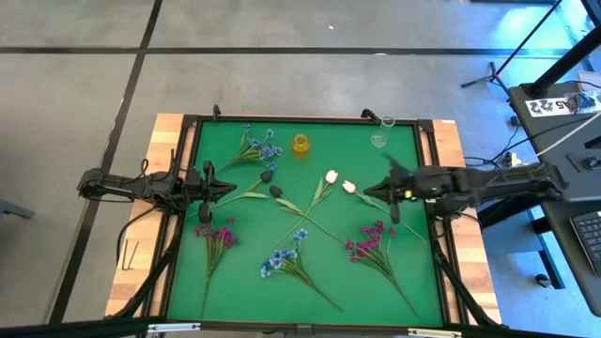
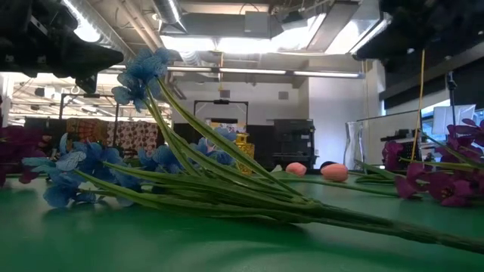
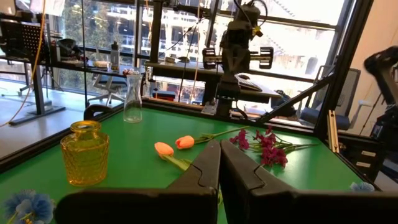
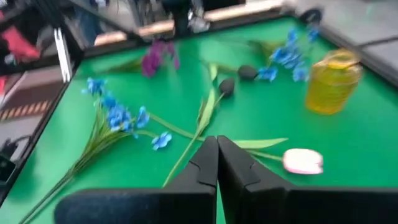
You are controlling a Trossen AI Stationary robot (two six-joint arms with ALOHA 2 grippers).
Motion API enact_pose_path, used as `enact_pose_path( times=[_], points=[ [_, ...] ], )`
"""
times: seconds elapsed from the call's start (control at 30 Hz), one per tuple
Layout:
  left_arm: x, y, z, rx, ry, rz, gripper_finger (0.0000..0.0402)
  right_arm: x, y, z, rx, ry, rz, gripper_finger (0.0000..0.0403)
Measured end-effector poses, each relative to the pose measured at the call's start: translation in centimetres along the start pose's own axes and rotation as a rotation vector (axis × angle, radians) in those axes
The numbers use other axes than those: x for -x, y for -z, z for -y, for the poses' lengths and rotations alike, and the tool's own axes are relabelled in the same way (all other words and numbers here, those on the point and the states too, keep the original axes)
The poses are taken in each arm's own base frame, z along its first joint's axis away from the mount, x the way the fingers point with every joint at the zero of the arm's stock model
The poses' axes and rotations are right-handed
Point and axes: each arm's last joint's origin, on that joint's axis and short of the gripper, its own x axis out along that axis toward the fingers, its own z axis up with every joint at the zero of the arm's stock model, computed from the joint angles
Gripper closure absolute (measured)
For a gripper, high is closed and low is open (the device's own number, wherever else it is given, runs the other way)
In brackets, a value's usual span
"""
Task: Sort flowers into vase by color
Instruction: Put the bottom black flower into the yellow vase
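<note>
on the green table [image 1: 310,291] you had no readable writing or labels in front of you. two vessels stood near the far edge: a yellow glass vase [image 1: 300,145] and a clear glass bottle [image 1: 379,137], both with nothing in them that could be seen. your left gripper [image 1: 231,191] hung over the left side with its fingers pressed together, gripping nothing, and your right gripper [image 1: 368,192] hung over the right side, likewise closed and empty. the flowers all lay flat on the table: a blue spray [image 1: 260,148] beside the yellow vase, another blue spray [image 1: 285,258] near the front middle, a magenta spray [image 1: 218,235] below the left gripper, a second magenta spray [image 1: 369,242] below the right one, two pale tulips [image 1: 331,176] between the grippers, and two dark tulips [image 1: 276,190] just beside the left gripper's tip.
</note>
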Motion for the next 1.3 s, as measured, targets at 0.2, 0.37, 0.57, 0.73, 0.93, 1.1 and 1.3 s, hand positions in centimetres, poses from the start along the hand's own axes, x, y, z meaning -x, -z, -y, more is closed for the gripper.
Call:
enact_pose_path(
  times=[0.2, 0.37, 0.57, 0.73, 0.93, 1.1, 1.3],
  points=[
    [0.0, 0.0, 0.0, 0.0, 0.0, 0.0, 0.0401, -4.5, -2.0, -1.2, 0.012, -0.044, -0.14, 0.0402],
    [0.0, 0.0, 0.0, 0.0, 0.0, 0.0, 0.0401, -9.0, -1.4, -1.6, 0.015, -0.007, -0.293, 0.0391],
    [0.0, 0.0, 0.0, 0.0, 0.0, 0.0, 0.0401, -13.1, -0.2, -1.8, 0.006, 0.0, -0.42, 0.033],
    [0.0, 0.0, 0.0, 0.0, 0.0, 0.0, 0.0401, -15.2, 0.9, -1.8, 0.048, 0.008, -0.486, 0.0276],
    [0.0, 0.0, 0.0, 0.0, 0.0, 0.0, 0.0401, -16.8, 1.8, -1.6, 0.081, 0.052, -0.508, 0.0244],
    [0.0, 0.0, 0.0, 0.0, 0.0, 0.001, 0.0401, -18.0, 1.7, -1.7, 0.09, 0.052, -0.437, 0.0242],
    [0.0, 0.0, 0.0, 0.0, 0.0, 0.0, 0.0401, -19.7, 2.7, -1.7, 0.082, 0.044, -0.398, 0.0242]
  ],
)
